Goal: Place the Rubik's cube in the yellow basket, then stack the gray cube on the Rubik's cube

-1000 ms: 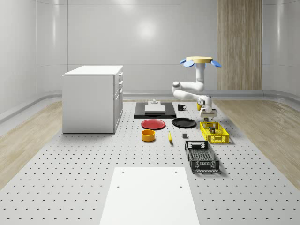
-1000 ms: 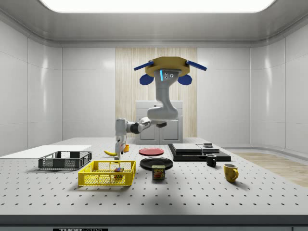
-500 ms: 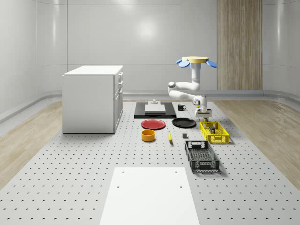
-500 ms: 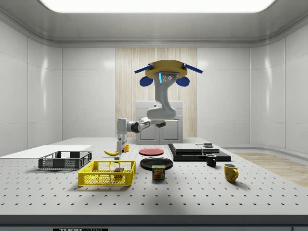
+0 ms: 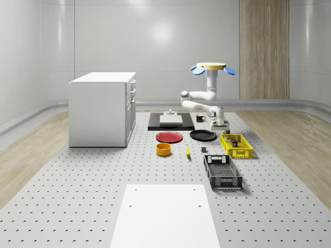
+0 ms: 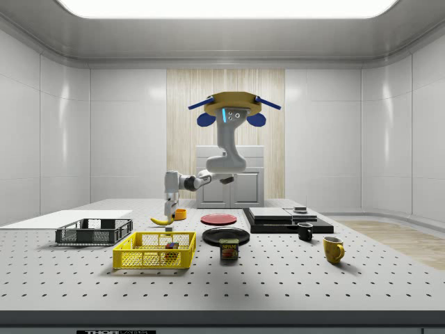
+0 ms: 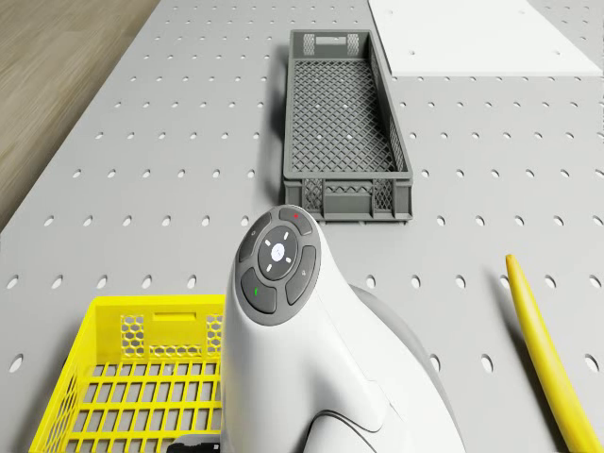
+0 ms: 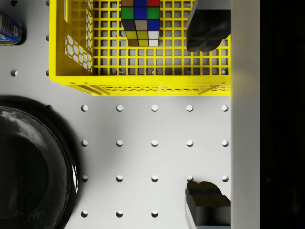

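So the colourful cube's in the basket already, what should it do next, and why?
Probably fly off to find the gray cube. The Rubik's cube already sits inside the yellow basket, and the open, empty pincer hangs beside the basket's end, near the black plate, while the drone hovers above the table.

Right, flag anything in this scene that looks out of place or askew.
Nothing stands out. The Rubik's cube sits upright inside the yellow basket, the gray crate lies square on the table, and the banana lies flat beside the arm. The open gripper hangs beside the basket, holding nothing.
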Tool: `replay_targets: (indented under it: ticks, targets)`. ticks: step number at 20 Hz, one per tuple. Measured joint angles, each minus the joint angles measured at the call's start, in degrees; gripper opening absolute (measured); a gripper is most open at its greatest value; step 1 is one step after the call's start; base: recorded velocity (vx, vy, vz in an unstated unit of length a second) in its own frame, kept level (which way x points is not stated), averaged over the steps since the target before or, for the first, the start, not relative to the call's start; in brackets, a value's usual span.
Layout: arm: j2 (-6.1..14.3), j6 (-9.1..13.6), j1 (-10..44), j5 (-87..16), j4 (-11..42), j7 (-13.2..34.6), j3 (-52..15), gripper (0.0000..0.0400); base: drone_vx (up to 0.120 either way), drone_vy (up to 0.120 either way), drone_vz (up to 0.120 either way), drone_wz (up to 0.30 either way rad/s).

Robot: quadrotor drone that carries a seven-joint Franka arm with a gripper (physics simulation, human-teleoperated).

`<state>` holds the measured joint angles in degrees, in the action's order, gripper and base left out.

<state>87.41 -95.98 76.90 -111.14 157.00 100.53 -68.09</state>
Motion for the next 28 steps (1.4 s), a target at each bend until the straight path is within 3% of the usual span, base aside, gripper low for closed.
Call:
replay_targets:
  ticks: [8,12,20,28]
  targets:
    - [-0.3,0.3,-0.1,-0.1,0.0,-0.1,0.0,0.0400,0.120,-0.120,0.000,0.000]
    - [-0.4,0.4,-0.2,-0.2,0.0,-0.1,0.0,0.0400,0.000,-0.120,0.000,0.000]
    - [-0.7,0.7,-0.3,-0.3,0.1,-0.2,0.0,0.0400,0.000,-0.120,-0.120,0.000]
    - [-0.9,0.9,-0.4,-0.4,0.1,-0.3,0.1,0.0400,0.000,-0.105,0.000,0.000]
